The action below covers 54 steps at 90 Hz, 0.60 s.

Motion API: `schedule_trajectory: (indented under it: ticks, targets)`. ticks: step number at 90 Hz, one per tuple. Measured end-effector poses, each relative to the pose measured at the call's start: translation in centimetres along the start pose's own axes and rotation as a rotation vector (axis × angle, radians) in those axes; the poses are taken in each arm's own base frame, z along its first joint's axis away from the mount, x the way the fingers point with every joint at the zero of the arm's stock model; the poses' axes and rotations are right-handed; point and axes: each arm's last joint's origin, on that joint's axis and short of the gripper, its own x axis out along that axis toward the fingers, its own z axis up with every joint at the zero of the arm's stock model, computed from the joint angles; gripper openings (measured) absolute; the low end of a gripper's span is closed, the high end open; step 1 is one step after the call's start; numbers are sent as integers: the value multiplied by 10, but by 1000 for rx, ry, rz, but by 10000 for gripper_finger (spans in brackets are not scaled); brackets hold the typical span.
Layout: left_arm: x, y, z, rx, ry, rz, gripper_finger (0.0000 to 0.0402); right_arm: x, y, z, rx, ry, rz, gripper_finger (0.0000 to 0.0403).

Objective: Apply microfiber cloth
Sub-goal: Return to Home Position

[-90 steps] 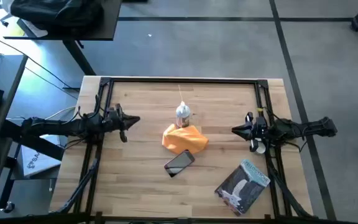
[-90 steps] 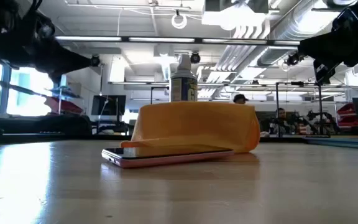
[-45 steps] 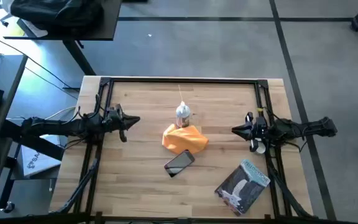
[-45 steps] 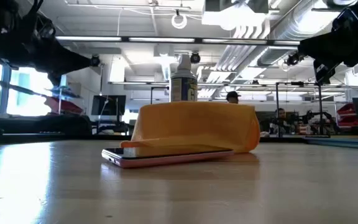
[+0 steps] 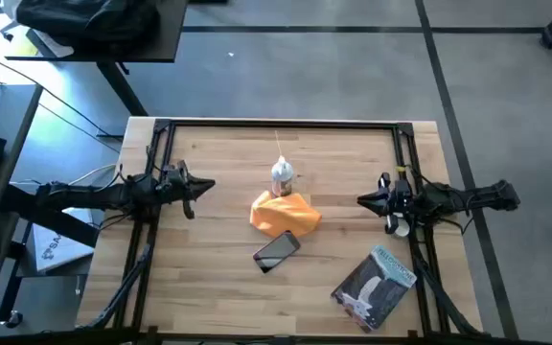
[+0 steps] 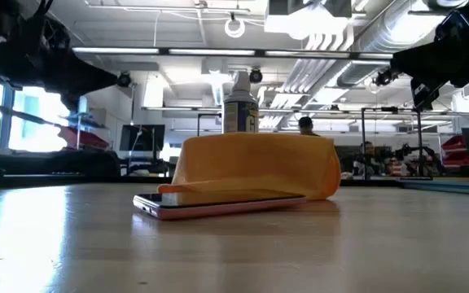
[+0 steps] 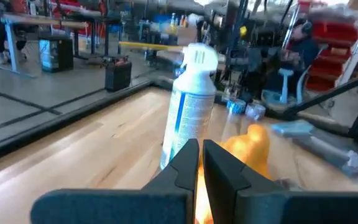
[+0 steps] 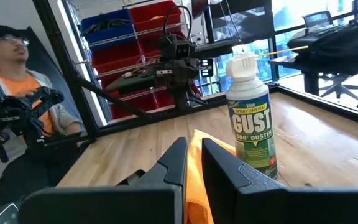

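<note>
Table [image 5: 209,287] centre blocked: spray can [image 5: 282,176], microfiber cloth [image 5: 286,213], phone [image 5: 276,251] clustered; packet [image 5: 376,286] near right corner; sides open.

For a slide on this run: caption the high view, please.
Left gripper and right gripper hang empty at opposite sides of the table; the cloth lies between can and phone.

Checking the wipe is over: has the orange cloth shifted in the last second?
No. The microfiber cloth lies in the same spot between the spray can and the phone, in both high and low views.
</note>
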Motion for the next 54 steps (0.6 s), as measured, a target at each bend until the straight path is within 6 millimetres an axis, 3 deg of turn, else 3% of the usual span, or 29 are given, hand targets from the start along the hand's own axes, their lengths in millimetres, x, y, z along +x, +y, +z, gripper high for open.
schedule_trajectory:
  ticks: [54]
  targets:
    - [0,0,-1,2,6,6,3,0,0,0,0,1,0,18]
